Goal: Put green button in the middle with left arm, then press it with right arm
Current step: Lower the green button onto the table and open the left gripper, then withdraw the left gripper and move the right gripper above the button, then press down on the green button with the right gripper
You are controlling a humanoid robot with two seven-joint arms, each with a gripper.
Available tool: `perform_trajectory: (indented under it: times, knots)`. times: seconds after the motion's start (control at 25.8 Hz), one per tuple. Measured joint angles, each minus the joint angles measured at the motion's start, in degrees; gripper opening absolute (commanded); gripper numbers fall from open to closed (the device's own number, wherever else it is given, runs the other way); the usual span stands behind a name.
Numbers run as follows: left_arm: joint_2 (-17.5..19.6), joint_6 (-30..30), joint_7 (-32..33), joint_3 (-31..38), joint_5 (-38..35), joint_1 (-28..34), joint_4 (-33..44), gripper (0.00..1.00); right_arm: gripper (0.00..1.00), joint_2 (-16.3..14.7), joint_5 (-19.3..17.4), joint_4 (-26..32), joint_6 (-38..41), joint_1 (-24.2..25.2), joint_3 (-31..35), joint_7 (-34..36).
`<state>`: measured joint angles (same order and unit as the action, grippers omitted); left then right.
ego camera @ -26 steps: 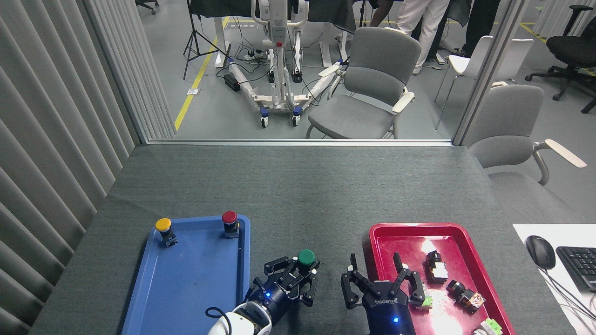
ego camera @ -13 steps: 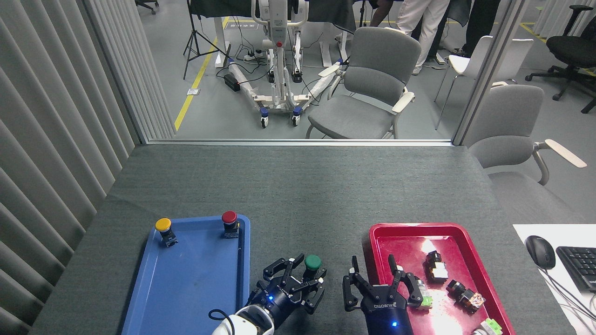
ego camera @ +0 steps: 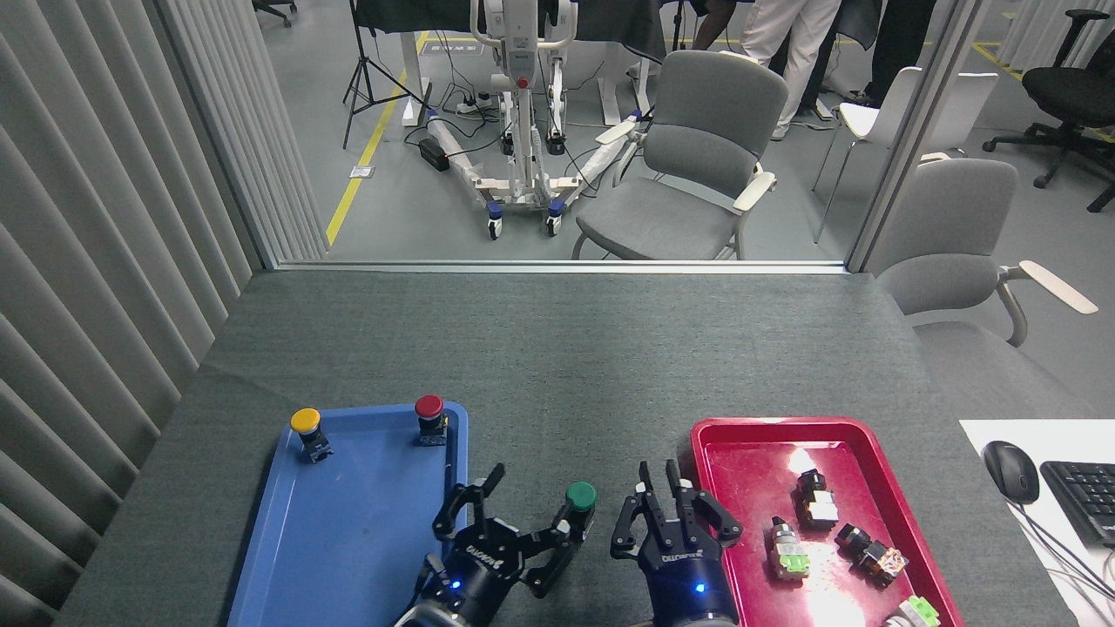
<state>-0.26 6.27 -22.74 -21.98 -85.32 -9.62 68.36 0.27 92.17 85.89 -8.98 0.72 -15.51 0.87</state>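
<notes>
The green button (ego camera: 580, 497) stands upright on the dark grey felt of the middle (ego camera: 557, 383), between the two trays. My left gripper (ego camera: 523, 514) is open, its fingers spread wide; its right-hand finger (ego camera: 562, 529) is right beside the button's body, and nothing is held between the fingers. My right gripper (ego camera: 659, 486) is just right of the button, over the gap by the red tray's left rim, its fingers drawn together and pointing away from me, holding nothing.
The blue tray (ego camera: 348, 540) on the left holds a yellow-capped button (ego camera: 306, 422) and a red-capped button (ego camera: 429, 409). The red tray (ego camera: 749, 440) on the right holds several small switch parts. A mouse (ego camera: 1010, 470) and a keyboard (ego camera: 1084, 496) lie at far right.
The left gripper opened and let go of the green button, pulling back toward me. The right gripper moved left from above the red tray's left rim toward the button and drew its fingers together.
</notes>
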Motion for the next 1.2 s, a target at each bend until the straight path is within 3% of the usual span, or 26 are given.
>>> perform_trajectory:
  times: [0.19, 0.47, 0.81, 1.2]
  knots:
    - [2.60, -6.95, 0.58, 8.88, 0.38, 10.26, 13.04, 0.99, 0.00, 0.44, -0.14, -3.01, -0.30, -1.91, -4.23, -1.44]
    - [4.05, -7.55, 4.11, 22.06, 3.09, 17.98, 18.69, 0.99, 0.00, 2.48, -0.14, -9.02, -1.38, -4.41, -5.53, -1.93]
    - [4.09, -7.54, 4.84, 24.14, 3.77, 18.17, 18.74, 0.99, 0.00, 3.16, -0.45, -16.13, -3.81, -6.60, -5.42, -1.61]
    - [4.20, -7.52, 5.42, 24.65, 4.22, 17.97, 18.20, 0.99, 0.00, 3.89, -0.63, -17.54, -4.08, -6.99, -5.16, -1.29]
